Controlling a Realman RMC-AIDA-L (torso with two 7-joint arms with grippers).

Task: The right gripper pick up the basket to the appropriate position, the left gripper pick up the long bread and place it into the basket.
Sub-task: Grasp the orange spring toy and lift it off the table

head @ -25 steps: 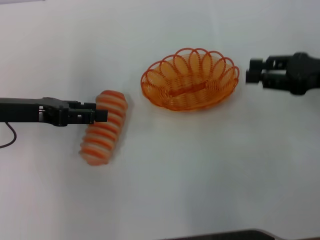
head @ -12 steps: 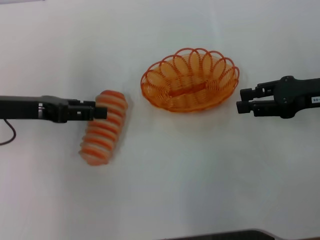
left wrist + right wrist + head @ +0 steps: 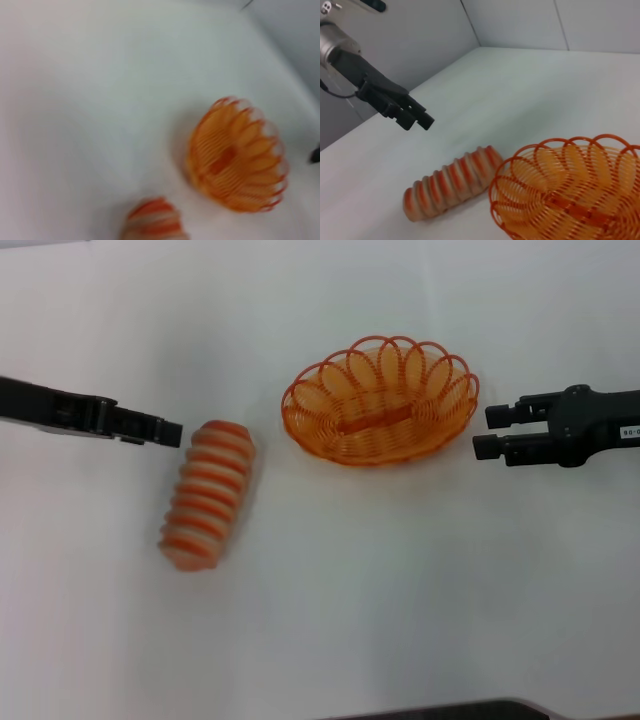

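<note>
While the right pincer [image 3: 487,431] gapes at the basket [image 3: 380,400]'s three o'clock, a push could skid it; the left pincer [image 3: 170,432], partly open, hovers beside the long bread [image 3: 208,495].

Three cameras looked at one white table [image 3: 330,620].

The head camera looked down from high up and saw the whole scene, with the basket [image 3: 380,400], the long bread [image 3: 208,495] and both arms. The left wrist camera sat lower and looked across the table toward the basket [image 3: 236,155], catching only one end of the bread [image 3: 152,225]. The right wrist camera was close to the basket [image 3: 570,187] and faced the bread [image 3: 451,182] and the left gripper [image 3: 415,119] beyond it. All three saw basket and bread.
</note>
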